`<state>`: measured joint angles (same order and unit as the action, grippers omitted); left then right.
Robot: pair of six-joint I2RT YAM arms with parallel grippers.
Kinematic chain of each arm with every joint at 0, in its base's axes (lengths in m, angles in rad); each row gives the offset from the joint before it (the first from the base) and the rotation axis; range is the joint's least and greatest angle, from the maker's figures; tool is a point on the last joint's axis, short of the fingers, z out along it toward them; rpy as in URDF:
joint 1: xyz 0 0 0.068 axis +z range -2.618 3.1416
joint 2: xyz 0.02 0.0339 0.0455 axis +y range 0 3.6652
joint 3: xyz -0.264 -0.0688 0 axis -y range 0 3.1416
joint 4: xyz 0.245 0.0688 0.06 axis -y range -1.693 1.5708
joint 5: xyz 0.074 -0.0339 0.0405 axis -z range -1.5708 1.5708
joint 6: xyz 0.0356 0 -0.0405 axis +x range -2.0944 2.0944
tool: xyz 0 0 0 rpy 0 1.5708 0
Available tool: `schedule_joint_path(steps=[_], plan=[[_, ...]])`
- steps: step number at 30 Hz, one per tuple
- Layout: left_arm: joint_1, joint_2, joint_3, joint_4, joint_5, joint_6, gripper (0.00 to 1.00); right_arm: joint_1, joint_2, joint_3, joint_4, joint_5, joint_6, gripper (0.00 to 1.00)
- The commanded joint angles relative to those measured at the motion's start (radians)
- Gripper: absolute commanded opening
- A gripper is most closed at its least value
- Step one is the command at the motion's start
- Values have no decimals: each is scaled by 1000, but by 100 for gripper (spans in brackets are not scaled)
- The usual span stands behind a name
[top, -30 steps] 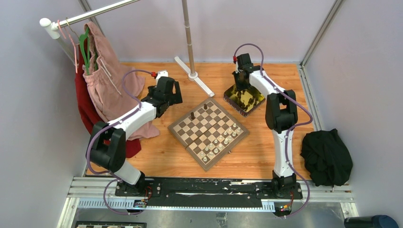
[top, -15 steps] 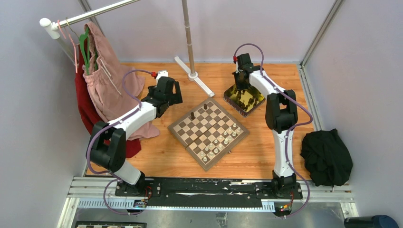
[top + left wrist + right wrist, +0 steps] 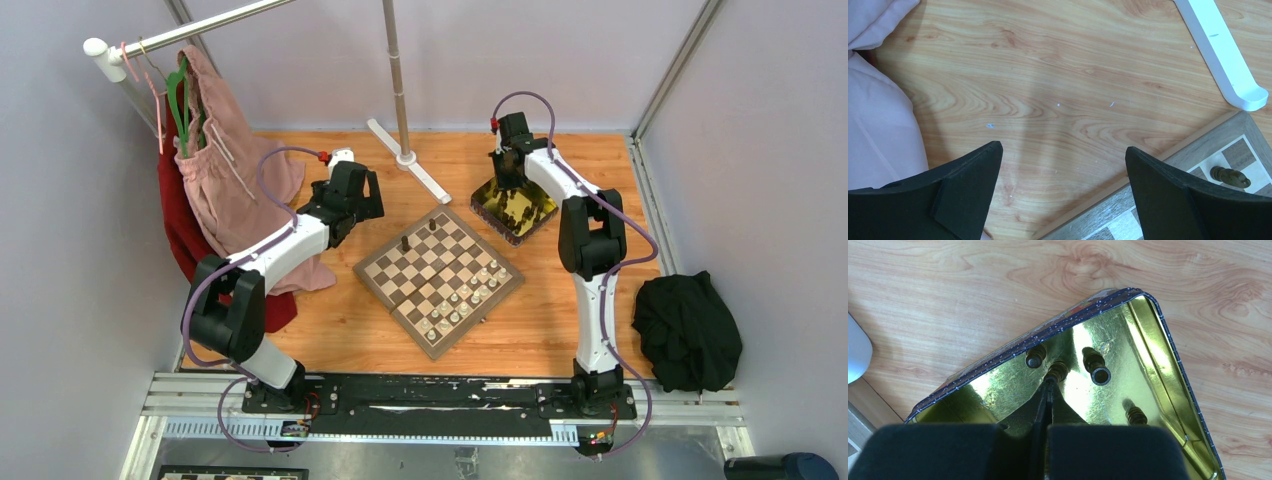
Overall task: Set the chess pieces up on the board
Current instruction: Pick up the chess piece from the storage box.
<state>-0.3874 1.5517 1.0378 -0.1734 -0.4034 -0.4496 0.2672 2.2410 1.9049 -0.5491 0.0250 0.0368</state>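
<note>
- While my right gripper (image 3: 1048, 382) reaches down into the gold tin (image 3: 1160, 335), its fingers are pressed together, the tips right at the head of one dark piece (image 3: 1058, 370); whether that piece is actually pinched I cannot tell.
- My left gripper (image 3: 1063, 150) hangs with its fingers well apart, holding nothing, above the bare table (image 3: 1048, 75) just beside the far-left edge of the board (image 3: 395, 285).
- The board lies turned like a diamond in the middle of the table, between my two arms, with the tin just beyond its far-right edge.
- The pale pieces (image 3: 465, 295) stand in about two rows along the near-right side; that half looks largely done.
- Only two dark chessmen (image 3: 405, 243) stand on the far-left side, so I judge most of the dark set is not yet placed.
- At least three other dark ones (image 3: 1095, 369) stand upright in the tin, waiting.
- Around me: the white foot of a stand (image 3: 1220, 55) near the board's far corner, a pink garment (image 3: 215, 150) at the left, a black cloth (image 3: 688, 330) at the right.
- Nothing lies between tin and board; the tin's wall and the white foot are what I would have to clear.
</note>
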Motion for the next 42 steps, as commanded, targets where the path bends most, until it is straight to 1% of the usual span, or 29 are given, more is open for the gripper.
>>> schedule_joint_path(steps=[1, 19, 25, 26, 31, 42], plan=[[4, -22, 16, 15, 0, -4, 100, -16, -46, 14, -35, -10, -3, 0], [4, -36, 4, 17, 0, -1, 100, -15, -60, 32, -43, -10, -7, 1], [4, -28, -1, 21, 3, -4, 100, -15, -60, 22, -42, -6, -13, 24], [4, -26, -1, 22, 4, -5, 100, -16, -59, 23, -41, -4, -15, 26], [4, -21, 2, 24, 5, -5, 100, -15, -51, 31, -43, 1, -15, 28], [4, -15, 1, 23, 3, -12, 100, -16, -71, -12, -43, 4, -14, 27]])
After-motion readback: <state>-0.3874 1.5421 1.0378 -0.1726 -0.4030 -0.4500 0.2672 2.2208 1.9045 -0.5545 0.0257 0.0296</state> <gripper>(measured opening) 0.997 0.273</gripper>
